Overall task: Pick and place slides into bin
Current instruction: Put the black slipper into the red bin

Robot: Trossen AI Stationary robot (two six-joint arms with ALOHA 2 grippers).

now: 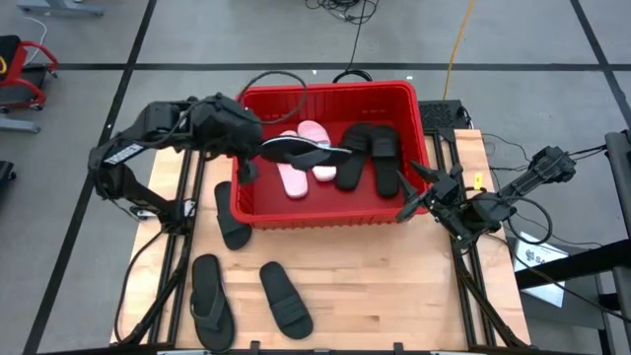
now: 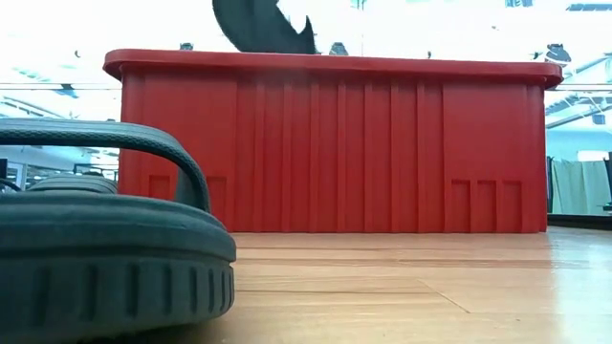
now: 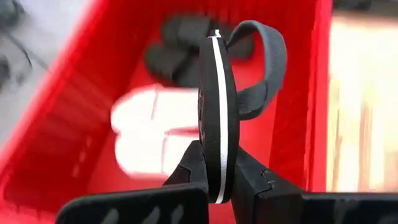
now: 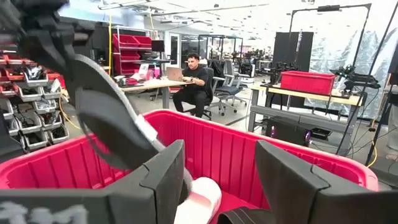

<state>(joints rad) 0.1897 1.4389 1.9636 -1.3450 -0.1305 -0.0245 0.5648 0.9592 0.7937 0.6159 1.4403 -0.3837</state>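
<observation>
You're roughly halfway: two pink slides (image 1: 306,153) and two black slides (image 1: 370,156) are already lying in the red bin (image 1: 325,212), while three black sandals (image 1: 232,215) are still waiting on the table (image 1: 394,296) around 7 o'clock of the bin. Your left gripper (image 1: 258,150) is reaching over the bin's 9 o'clock wall, pinching a black flip-flop (image 1: 306,151) by its edge and hanging it above the pink pair. Your right gripper (image 1: 419,192) is sitting at the bin's 4 o'clock corner, fingers spread, holding nothing.
</observation>
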